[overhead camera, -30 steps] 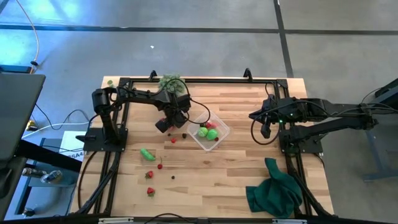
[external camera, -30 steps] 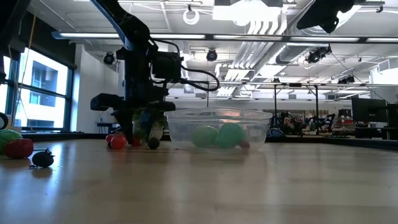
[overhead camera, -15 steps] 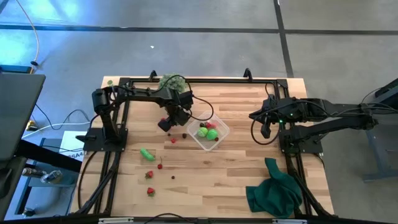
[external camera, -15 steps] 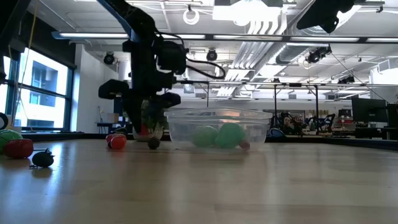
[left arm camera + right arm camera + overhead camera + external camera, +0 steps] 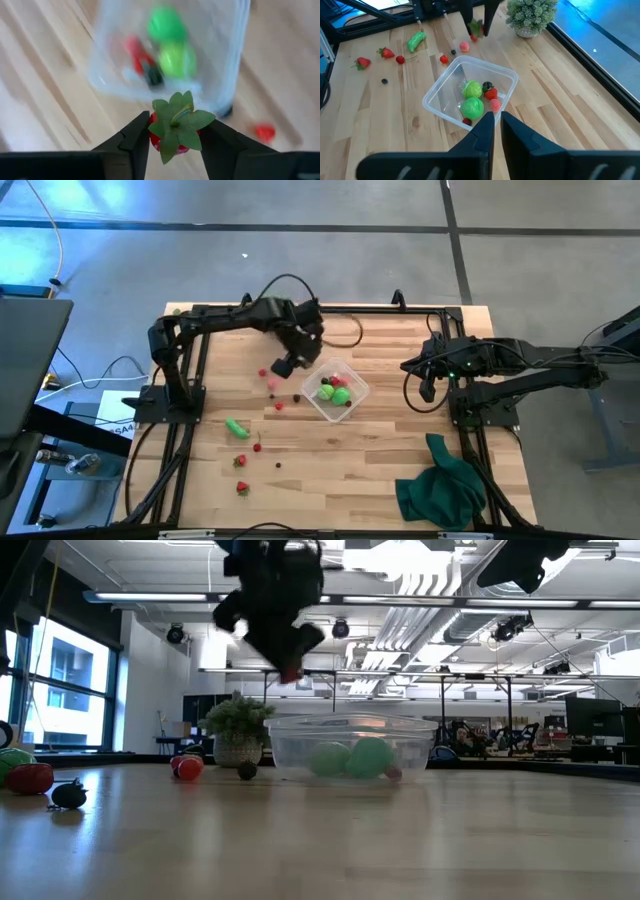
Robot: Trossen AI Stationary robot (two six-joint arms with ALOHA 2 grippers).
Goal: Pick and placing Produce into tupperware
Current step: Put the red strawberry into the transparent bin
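My left gripper (image 5: 283, 366) hangs above the table just left of the tupperware (image 5: 335, 390), shut on a red strawberry (image 5: 175, 131) with a green leafy cap. In the low view the gripper (image 5: 290, 668) is well above the container's rim (image 5: 350, 722). The clear tupperware (image 5: 470, 97) rests on its base and holds two green balls (image 5: 472, 100) and some small red and dark pieces. Loose produce lies on the wood to its left: a green oblong piece (image 5: 237, 428) and red berries (image 5: 257, 446). My right gripper (image 5: 495, 125) waits shut at the table's right side (image 5: 428, 388). My left gripper pinches the strawberry's red body (image 5: 154, 142) between its two fingers (image 5: 134, 137), one on each side. The fingers come from above, slanting down. The leafy cap (image 5: 179, 120) faces back up toward the wrist. The berry is lifted clear of the table.
A small potted bushy plant (image 5: 530, 15) stands at the far edge behind the tupperware. A dark green cloth (image 5: 440, 485) lies bunched at the near right corner. Black frame rails (image 5: 185, 380) border the left and right sides. Bare wood lies in front of the tupperware.
My left gripper has risen from table level beside the loose berries to well above the tupperware's rim. It has shifted a little toward the table's right and tipped its wrist. The strawberry has come up with it, clear of the table.
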